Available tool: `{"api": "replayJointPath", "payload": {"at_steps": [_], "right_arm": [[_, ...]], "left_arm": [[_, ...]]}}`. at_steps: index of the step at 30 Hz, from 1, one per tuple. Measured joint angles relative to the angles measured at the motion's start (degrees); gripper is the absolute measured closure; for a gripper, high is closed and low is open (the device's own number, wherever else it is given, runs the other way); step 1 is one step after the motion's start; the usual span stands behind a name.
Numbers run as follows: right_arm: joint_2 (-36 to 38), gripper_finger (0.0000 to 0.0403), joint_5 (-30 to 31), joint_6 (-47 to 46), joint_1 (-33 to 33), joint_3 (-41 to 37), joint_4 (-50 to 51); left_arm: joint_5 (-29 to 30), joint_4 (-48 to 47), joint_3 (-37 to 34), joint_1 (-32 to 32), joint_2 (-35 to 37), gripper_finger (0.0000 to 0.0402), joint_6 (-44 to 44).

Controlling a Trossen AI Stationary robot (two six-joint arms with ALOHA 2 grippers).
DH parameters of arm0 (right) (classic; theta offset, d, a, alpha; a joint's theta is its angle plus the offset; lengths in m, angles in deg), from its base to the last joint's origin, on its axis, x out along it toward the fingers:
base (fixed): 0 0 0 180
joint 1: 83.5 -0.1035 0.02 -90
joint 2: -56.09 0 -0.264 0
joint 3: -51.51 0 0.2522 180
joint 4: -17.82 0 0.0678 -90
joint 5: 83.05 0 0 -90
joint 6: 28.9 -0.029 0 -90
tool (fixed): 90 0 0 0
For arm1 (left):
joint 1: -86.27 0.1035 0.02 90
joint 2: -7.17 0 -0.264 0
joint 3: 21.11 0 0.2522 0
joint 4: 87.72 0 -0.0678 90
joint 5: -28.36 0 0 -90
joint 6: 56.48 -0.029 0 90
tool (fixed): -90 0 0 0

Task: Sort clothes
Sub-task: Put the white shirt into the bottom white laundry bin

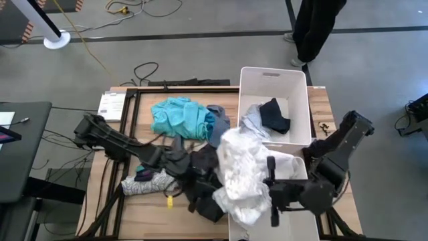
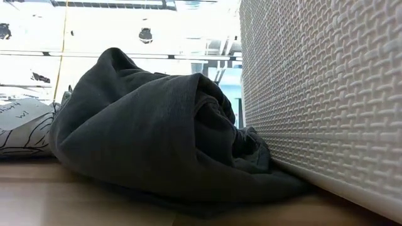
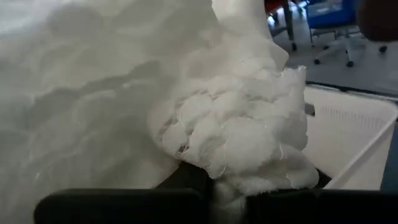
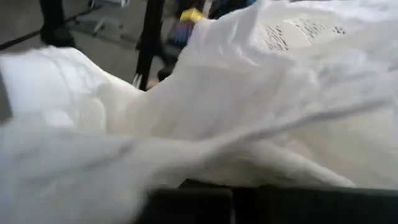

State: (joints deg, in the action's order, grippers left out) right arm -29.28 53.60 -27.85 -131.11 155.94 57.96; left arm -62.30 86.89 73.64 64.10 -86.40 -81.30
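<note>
A white crinkled garment [image 1: 239, 173] is held up in the air above the left rim of the near white bin [image 1: 304, 231]. My left gripper [image 1: 208, 175] reaches in from the table's left over a dark grey garment [image 1: 199, 191] and is shut on the white garment [image 3: 236, 124]. My right gripper [image 1: 267, 184] is at the white garment's right side, over the near bin; white cloth [image 4: 249, 124] covers its front. A teal garment [image 1: 177, 117], a grey-blue one [image 1: 217, 124] and a leaf-print white one [image 1: 144, 184] lie on the table. My left gripper pinches a gathered bunch of the white garment's left side [image 3: 219, 177] between its two fingers, coming in about level from the table's left. Several crumpled layers bulge out just past the fingers. The rest of the garment hangs in the air above the bin rim.
The far white bin [image 1: 251, 73] holds a grey garment [image 1: 254, 120] and a black one [image 1: 275, 115]. In the low view the dark grey garment [image 2: 151, 125] lies against a bin wall [image 2: 326, 94]. A small yellow object [image 1: 169, 199] is on my left arm, by its gripper. A person's legs [image 1: 314, 30] stand beyond the table.
</note>
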Motion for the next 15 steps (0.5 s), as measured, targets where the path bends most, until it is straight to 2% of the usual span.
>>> {"api": "replayJointPath", "payload": {"at_steps": [7, 11, 15], "right_arm": [[-0.1, 0.0403, -0.6, -24.5, -2.7, 0.0, 19.7], [-0.2, 0.0400, -5.5, -37.4, -2.7, 0.0, 28.6], [-0.2, 0.0388, -10.7, -44.8, -2.7, 0.0, 32.1]], "left_arm": [[-4.1, 3.6, 0.0, 2.4, -6.0, 0.0368, 0.4], [-8.3, 4.5, 0.0, 3.6, -7.7, 0.0357, 2.1], [-11.4, 3.7, 0.0, 4.4, -7.8, 0.0350, 2.9]]}}
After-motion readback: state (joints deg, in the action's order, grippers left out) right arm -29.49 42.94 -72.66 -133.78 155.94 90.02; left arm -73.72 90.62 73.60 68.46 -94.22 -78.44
